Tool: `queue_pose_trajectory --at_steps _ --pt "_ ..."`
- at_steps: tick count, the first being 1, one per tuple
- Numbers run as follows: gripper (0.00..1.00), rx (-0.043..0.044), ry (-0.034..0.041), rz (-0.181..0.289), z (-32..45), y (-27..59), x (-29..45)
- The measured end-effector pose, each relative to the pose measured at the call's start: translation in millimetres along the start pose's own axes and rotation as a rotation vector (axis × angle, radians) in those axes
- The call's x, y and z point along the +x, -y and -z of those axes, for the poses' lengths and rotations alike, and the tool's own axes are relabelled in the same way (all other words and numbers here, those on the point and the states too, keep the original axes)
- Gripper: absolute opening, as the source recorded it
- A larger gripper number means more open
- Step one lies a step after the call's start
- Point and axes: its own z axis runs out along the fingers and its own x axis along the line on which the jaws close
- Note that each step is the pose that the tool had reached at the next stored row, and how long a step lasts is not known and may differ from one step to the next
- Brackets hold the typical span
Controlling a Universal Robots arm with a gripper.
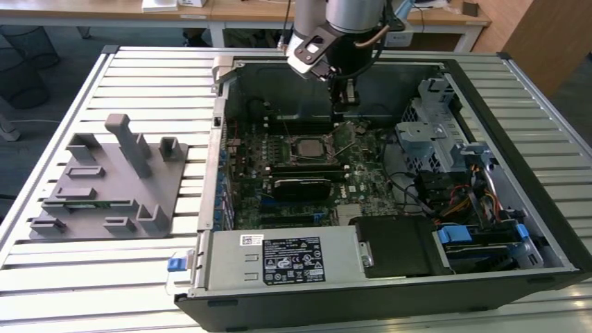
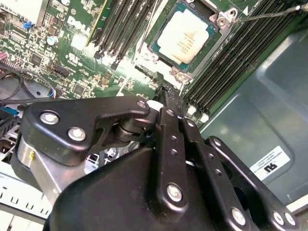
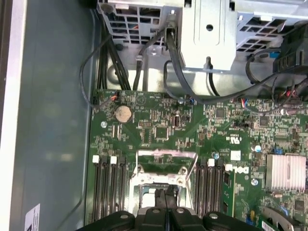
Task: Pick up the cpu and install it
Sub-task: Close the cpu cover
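Note:
The cpu point(image 2: 185, 36) lies flat in the motherboard socket point(image 2: 159, 55), its silver top showing in the second wrist view. In the exterior view the cpu point(image 1: 306, 147) sits in the middle of the green motherboard point(image 1: 365, 173) inside the open computer case point(image 1: 222, 139). My gripper point(image 1: 344, 105) hangs above the board, a little behind the socket and clear of the chip. Its black fingers point(image 2: 169, 103) are pressed together with nothing between them. In the first wrist view the gripper point(image 3: 166, 204) sits just over the socket's metal frame point(image 3: 166, 155).
A thin socket lever point(image 2: 269, 13) stands raised beside the socket. Memory slots point(image 2: 125, 24) flank it. A grey fixture block point(image 1: 111, 180) rests on the slatted table at the exterior view's left. The power supply point(image 1: 277, 260), drive cage point(image 1: 434, 132) and cables point(image 1: 462, 201) crowd the case.

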Motion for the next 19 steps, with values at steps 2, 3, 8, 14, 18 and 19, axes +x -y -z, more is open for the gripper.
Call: queue_pose_trajectory --at_steps 2,3,8,14,18,19 --pt "0.11 0.0005 -0.0001 0.000 -0.2 -4.8 -0.2" --pt "0.11 0.0011 0.0000 0.000 -0.3 -8.3 -0.3" --pt "0.11 0.0041 -0.0003 0.000 -2.0 -22.2 -0.8" --pt "0.11 0.0042 -0.0003 0.000 -8.1 -26.1 -0.8" --pt "0.11 0.0050 -0.0002 0.000 -10.9 -35.9 -1.0" --pt "0.11 0.0054 -0.0001 0.000 -11.3 -38.5 -1.0"
